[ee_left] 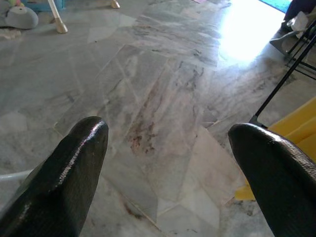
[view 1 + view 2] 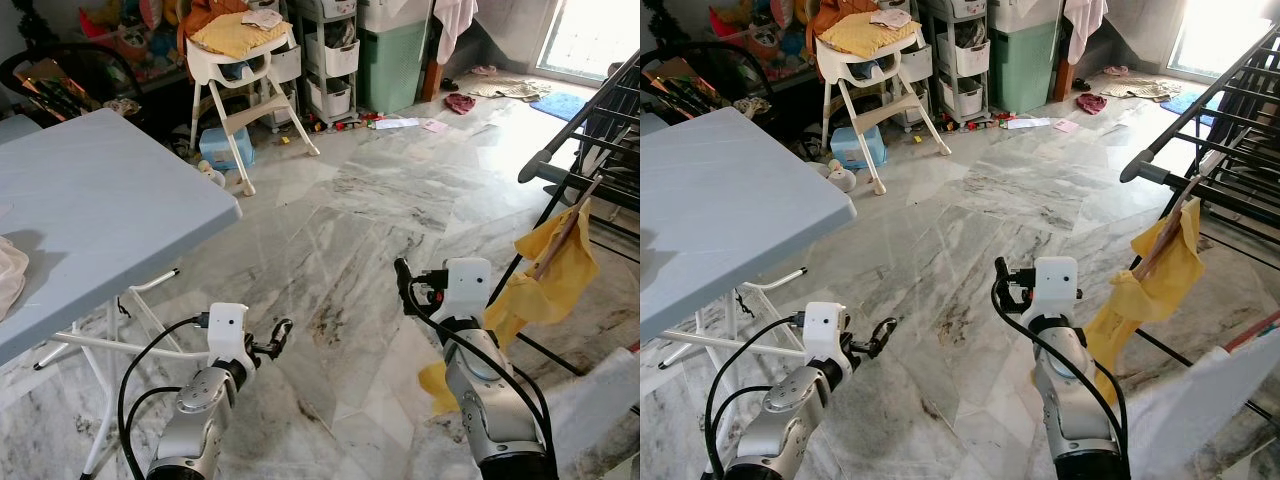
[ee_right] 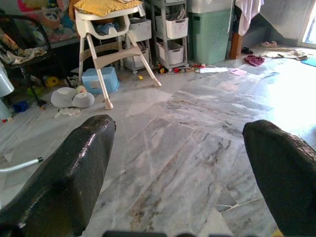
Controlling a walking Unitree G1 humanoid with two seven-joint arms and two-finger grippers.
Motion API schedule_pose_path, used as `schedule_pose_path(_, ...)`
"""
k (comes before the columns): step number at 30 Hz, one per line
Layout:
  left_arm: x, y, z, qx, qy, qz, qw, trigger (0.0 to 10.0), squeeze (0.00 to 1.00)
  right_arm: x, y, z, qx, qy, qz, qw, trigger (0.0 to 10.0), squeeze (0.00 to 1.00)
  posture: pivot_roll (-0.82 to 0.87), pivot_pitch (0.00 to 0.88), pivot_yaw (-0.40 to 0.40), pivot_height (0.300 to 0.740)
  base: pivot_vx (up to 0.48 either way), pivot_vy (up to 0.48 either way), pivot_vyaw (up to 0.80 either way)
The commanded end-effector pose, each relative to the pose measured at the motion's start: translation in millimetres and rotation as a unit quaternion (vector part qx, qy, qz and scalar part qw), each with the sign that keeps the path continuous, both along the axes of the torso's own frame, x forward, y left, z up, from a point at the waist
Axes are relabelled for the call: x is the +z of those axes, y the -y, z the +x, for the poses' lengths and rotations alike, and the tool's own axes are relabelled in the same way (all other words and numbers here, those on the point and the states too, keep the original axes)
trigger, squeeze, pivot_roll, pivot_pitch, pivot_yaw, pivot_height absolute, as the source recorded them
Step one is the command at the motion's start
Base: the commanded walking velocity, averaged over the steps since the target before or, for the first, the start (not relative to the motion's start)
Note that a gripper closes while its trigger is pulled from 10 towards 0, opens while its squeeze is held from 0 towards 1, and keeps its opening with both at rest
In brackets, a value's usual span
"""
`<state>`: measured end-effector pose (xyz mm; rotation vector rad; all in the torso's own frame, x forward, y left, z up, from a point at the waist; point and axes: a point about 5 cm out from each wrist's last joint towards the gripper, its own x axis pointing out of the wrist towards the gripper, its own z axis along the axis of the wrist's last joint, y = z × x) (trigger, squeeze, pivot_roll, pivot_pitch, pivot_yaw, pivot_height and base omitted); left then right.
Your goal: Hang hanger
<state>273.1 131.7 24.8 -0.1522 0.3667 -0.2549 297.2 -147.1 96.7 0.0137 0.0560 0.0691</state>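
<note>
**Both arms low, grippers empty**

Left gripper (image 2: 281, 335) held low and forward, fingers (image 1: 74, 168) spread apart, holding nothing. Right gripper (image 2: 404, 282) raised slightly higher, fingers (image 3: 79, 168) likewise wide apart, empty. Both silver forearms angled forward.

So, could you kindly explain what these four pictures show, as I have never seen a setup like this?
This is a humanoid robot in a home. The two wide pictures come from a stereo camera on its head, looking down at its own silver arms. The left gripper and right gripper are both held out over the marble floor, fingers open and empty. The other two pictures come from cameras on the wrists, each looking along that gripper's two black fingers. To the robot's left stands a grey folding table with a bit of cloth at its edge. To its right is a black drying rack, where a yellow garment on a wooden hanger hangs. Further off are a white high chair and a green bin.
</note>
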Motion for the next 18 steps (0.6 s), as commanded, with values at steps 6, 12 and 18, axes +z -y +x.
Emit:
schedule_pose_path(6, 1, 0.7, 2.2, -0.007, 0.004, -0.004, 1.0, 10.0, 0.0, -2, 4.5, 2.9, -0.021, -0.008, -0.015, 1.0, 10.0, 0.0, -0.16, 0.0, 0.074, 0.74, 0.0, 0.0, 0.0)
schedule_pose_path(12, 7, 11.9, -0.9, -0.077, 0.008, -0.048, 0.996, 10.0, 0.0, -4, 20.5, 3.7, -0.069, -0.015, -0.008, 0.997, 10.0, 0.0, -0.17, 0.0, 0.079, 0.74, 0.0, 0.0, 0.0)
schedule_pose_path(18, 7, 11.5, -1.8, -0.082, 0.006, -0.05, 0.995, 10.0, 0.0, -4, 19.9, 2.2, -0.07, -0.02, 0.003, 0.997, 10.0, 0.0, -0.17, 0.0, 0.087, 0.74, 0.0, 0.0, 0.0)
